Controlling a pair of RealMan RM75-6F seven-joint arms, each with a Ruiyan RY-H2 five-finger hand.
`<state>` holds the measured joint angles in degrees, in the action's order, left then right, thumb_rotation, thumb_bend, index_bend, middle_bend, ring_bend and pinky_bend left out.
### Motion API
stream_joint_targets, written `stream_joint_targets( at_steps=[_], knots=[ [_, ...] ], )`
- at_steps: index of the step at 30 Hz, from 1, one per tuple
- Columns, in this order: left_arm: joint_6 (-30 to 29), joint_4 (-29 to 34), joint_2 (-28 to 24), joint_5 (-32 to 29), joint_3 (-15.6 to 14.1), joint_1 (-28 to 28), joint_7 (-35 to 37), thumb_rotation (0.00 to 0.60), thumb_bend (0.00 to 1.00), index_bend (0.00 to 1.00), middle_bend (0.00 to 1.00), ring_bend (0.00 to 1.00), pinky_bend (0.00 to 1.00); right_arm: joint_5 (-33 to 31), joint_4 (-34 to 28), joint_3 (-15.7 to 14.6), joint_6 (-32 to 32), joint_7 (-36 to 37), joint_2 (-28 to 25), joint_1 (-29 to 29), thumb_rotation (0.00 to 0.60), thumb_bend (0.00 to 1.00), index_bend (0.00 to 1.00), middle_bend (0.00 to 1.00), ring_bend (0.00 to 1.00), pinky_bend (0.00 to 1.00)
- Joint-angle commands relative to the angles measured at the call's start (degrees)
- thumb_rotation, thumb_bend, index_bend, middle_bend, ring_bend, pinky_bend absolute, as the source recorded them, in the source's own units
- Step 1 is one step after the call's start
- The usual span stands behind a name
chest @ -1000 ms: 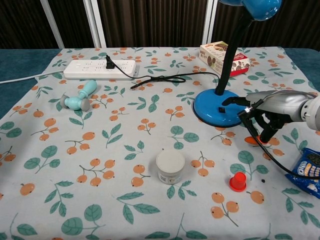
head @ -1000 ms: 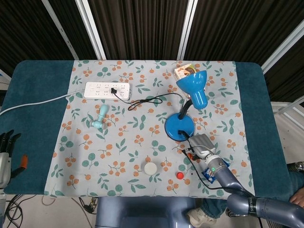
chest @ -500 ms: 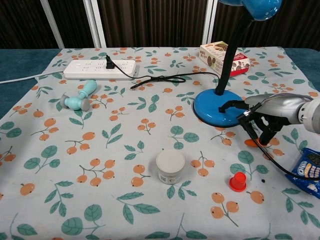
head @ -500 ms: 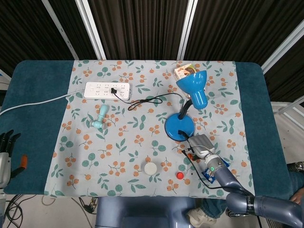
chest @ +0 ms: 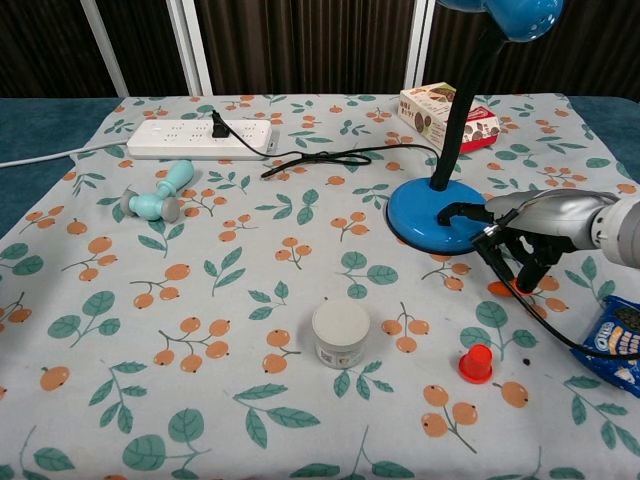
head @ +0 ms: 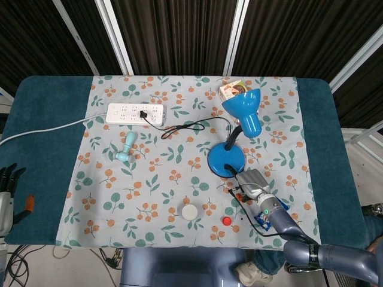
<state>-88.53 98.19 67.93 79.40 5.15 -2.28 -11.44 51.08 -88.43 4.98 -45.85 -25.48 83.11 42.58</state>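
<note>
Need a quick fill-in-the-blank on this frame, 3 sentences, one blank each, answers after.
1. The lamp has a round base coloured ____.
2. The lamp's black cord plugs into the white ____ at the far left of the cloth.
3. The right hand reaches its fingers to the lamp's ____, while the left hand stays off the cloth.

Missing words: blue; power strip; base

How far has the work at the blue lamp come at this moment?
Done: the lamp's plug sits in the power strip. In hand: the right hand has fingers at the blue lamp's base, by the switch. Left: the shade shows no glow yet.
</note>
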Motion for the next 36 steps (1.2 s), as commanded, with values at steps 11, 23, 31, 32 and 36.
stream_joint_targets(
  at_steps=[11,23,31,32,36],
  knots=[
    [0.0,0.1,0.1,-0.1,0.0,0.1,-0.1,0.600,0.44,0.15,0.06,0.04,0.13,-2.2,0.7,-0.1,0.3,-0.1,0.2,1.9,0.600,0.39,0.00,0.65,0.70,1.00],
    [-0.2,0.1,0.1,-0.1,0.0,0.1,0.0,0.600,0.44,0.15,0.06,0.04,0.13,5.2,-9.1,0.1,-9.4,1.3,-7.6,-1.8,0.600,0.39,0.00,0.64,0.69,1.00],
    [-0.4,0.1,0.3,0.0,0.1,0.2,-0.2,0.600,0.44,0.15,0.06,0.04,0.13,12.6,-16.3,-4.0,-18.7,1.2,-14.9,-8.7,0.600,0.34,0.00,0.33,0.32,1.00],
    [-0.5,0.0,0.3,0.0,0.1,0.2,-0.3,0.600,0.44,0.15,0.06,0.04,0.13,13.8,-16.6,-4.6,-20.5,1.0,-15.5,-9.9,0.600,0.32,0.00,0.29,0.27,1.00],
    [-0.7,-0.1,0.5,0.0,0.2,0.2,-0.5,0.600,0.44,0.15,0.06,0.04,0.13,21.0,-16.9,-8.1,-31.3,2.6,-18.0,-17.4,0.600,0.29,0.00,0.17,0.16,0.36]
  ],
)
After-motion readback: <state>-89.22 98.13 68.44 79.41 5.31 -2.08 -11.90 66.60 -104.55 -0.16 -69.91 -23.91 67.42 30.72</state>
